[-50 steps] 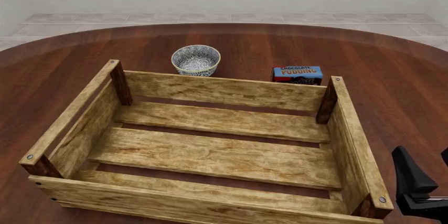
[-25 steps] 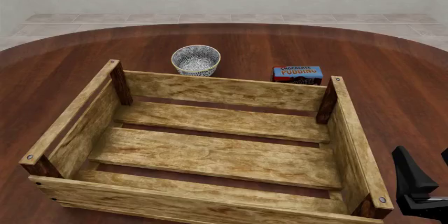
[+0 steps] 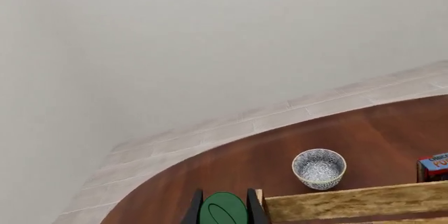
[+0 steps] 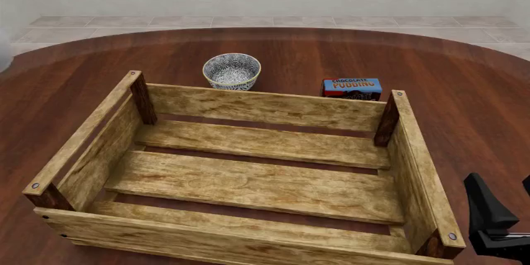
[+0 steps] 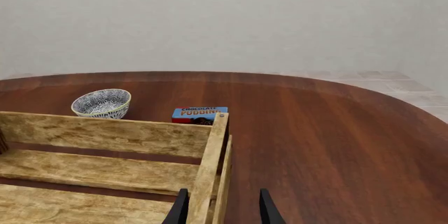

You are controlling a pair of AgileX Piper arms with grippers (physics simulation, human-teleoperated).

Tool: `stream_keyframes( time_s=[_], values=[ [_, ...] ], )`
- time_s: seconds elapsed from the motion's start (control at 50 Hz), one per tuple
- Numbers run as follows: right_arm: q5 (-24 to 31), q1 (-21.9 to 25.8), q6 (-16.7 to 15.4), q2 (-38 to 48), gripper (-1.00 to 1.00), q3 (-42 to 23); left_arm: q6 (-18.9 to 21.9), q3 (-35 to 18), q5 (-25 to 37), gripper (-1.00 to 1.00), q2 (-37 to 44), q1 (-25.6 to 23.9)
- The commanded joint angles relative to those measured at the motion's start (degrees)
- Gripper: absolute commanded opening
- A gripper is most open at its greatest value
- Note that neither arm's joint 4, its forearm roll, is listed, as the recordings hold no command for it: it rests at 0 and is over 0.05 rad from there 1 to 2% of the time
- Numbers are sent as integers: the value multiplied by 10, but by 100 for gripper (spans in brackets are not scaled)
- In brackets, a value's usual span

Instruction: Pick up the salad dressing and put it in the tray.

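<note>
The salad dressing shows only as its dark green cap [image 3: 222,209] in the left wrist view, held between the two dark fingers of my left gripper [image 3: 222,212], which is shut on it. It is held up in the air, well left of the tray. The bottle's white body is hidden. The tray [image 4: 265,107] is a large light-wood crate in the middle of the front view, with nothing in it. My right gripper [image 4: 503,206] stands open at the tray's near right corner [image 5: 210,171], holding nothing.
A small patterned bowl [image 4: 232,71] stands behind the tray's far wall, and a blue chocolate pudding box [image 4: 352,88] is to its right. A faint pale shape [image 4: 4,57] touches the front view's left edge. Dark wood table [image 4: 463,91] surrounds the tray.
A faint pale shape has appeared at the front view's left edge. The right gripper, tray, bowl and box have not moved.
</note>
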Motion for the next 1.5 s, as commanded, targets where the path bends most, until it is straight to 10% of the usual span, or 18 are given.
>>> stream_keyframes(
  time_s=[0.02, 0.74, 1.5],
  values=[
    [0, 0, -2, 0, 100, 0, 8, -21, -19, -100, 29, -86],
    [3, -5, 0, -5, 100, 0, 13, -6, -121, -100, 193, -285],
    [5, -9, -1, -7, 100, 0, -8, 37, -189, -100, 300, -350]
  ],
)
